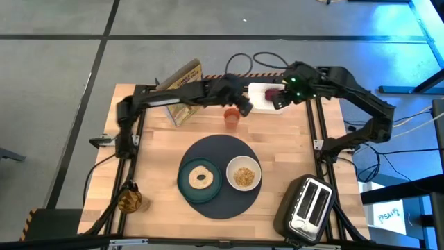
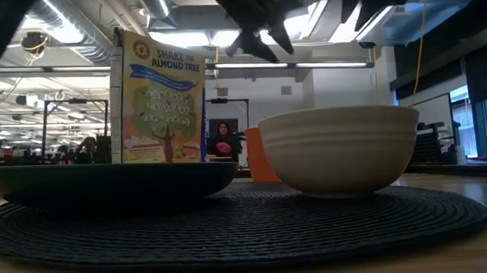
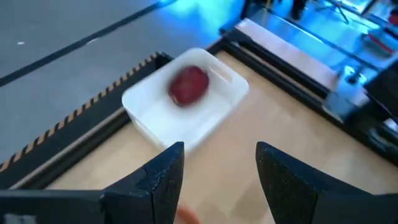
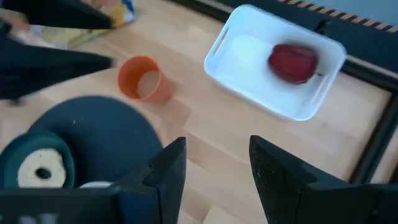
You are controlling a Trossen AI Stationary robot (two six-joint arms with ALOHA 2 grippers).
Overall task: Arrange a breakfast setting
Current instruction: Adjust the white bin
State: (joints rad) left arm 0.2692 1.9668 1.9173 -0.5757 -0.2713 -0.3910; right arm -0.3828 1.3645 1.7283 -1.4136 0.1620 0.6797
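Note:
The dark-grey mat (image 1: 216, 149) lies mid-table. On it stand the teal plate (image 1: 186, 182), with the ring-shaped bread (image 1: 202, 178) on it, and the white bowl (image 1: 243, 173) of cereal. The orange cup (image 1: 231, 116) stands upright on the wood beyond the mat. The dark red fruit (image 3: 188, 85) lies in a white tray (image 1: 260, 97) at the far edge. My left gripper (image 3: 221, 152) hovers open above the cup's far side, pointing at the tray. My right gripper (image 4: 217, 149) hangs open over the tray's right end (image 1: 281, 99). Neither has anything between its fingers.
A cereal box (image 1: 182, 90) stands at the far left of the table, behind the left arm. A toaster (image 1: 309, 205) sits at the near right corner. A small amber object (image 1: 130, 201) is at the near left corner. Bare wood lies between the mat and the tray.

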